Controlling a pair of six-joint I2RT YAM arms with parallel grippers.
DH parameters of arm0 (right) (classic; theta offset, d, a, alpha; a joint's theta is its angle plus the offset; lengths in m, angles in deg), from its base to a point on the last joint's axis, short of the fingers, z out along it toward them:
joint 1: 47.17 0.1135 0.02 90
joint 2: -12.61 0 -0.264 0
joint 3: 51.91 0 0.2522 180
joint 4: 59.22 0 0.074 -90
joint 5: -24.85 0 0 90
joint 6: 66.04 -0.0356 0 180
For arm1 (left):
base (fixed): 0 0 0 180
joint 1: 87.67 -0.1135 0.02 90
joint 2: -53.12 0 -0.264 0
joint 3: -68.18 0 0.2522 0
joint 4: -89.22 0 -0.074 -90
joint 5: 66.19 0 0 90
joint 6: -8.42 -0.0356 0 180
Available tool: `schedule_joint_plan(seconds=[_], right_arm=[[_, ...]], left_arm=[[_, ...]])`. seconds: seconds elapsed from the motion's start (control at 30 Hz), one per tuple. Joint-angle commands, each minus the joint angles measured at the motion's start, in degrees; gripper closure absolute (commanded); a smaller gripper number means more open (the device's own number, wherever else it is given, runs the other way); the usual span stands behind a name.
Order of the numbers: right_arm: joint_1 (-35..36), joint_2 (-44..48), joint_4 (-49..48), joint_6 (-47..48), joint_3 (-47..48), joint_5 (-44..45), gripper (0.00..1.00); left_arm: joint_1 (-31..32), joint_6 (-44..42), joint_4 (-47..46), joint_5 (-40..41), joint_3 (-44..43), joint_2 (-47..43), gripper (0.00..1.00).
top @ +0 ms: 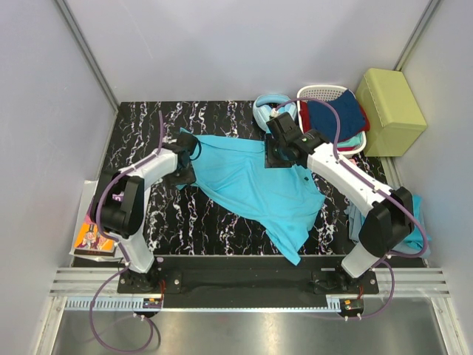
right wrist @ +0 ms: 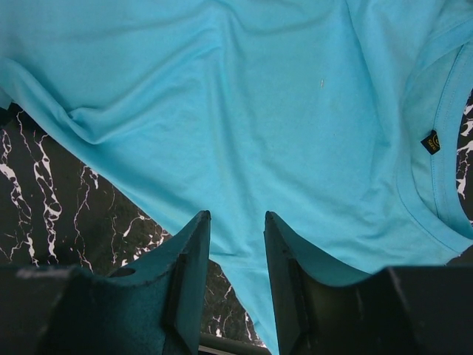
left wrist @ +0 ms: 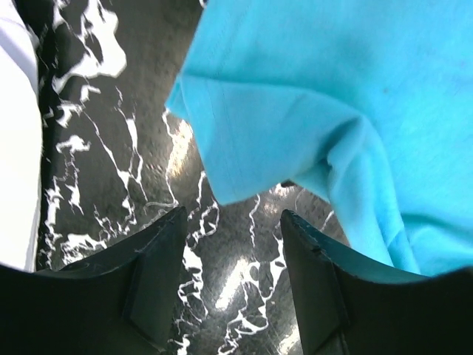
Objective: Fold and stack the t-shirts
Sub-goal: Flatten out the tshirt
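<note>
On the marble table (top: 185,214) the t-shirt (top: 251,185) lies rumpled, left gripper (left wrist: 233,214) spread wide beside its corner, right gripper (right wrist: 236,216) parted over its edge

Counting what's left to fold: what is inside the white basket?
In the basket, crumpled cloth: a navy piece on top, a red piece at its left, turquoise cloth at the near rim. Whatever lies beneath them is covered.

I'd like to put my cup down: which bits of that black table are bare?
Bare marble: the far left corner of the table behind the left arm, and the near strip between that arm and the t-shirt. The far right is crowded: headphones, basket.
</note>
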Motion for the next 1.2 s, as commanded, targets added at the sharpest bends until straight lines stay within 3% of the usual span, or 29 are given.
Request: schedule_joint_plan(seconds=[0.0,0.6,0.73,0.97,1.17], right_arm=[[0.55,2.57,-1.23,0.48,-0.35,0.67,0.57],[0.46,1.96,-1.49,0.65,-0.70,0.23,0.57],[0.55,1.69,-1.49,0.56,-0.79,0.40,0.57],[0.55,0.64,-1.84,0.48,-0.70,-0.12,0.58],[0.55,-0.42,-1.75,0.12,0.17,-0.83,0.58]], left_arm=[[-1.69,-1.93,-2.21,1.06,-2.04,0.37,0.43],[-3.63,-1.58,-5.81,-4.03,1.04,4.94,0.65],[-3.63,-1.75,-6.07,-4.30,1.39,4.77,0.78],[-3.63,-1.49,-5.37,-4.12,0.95,0.03,0.94],[-3.54,-1.93,-4.14,-2.81,-2.56,-5.95,0.99]])
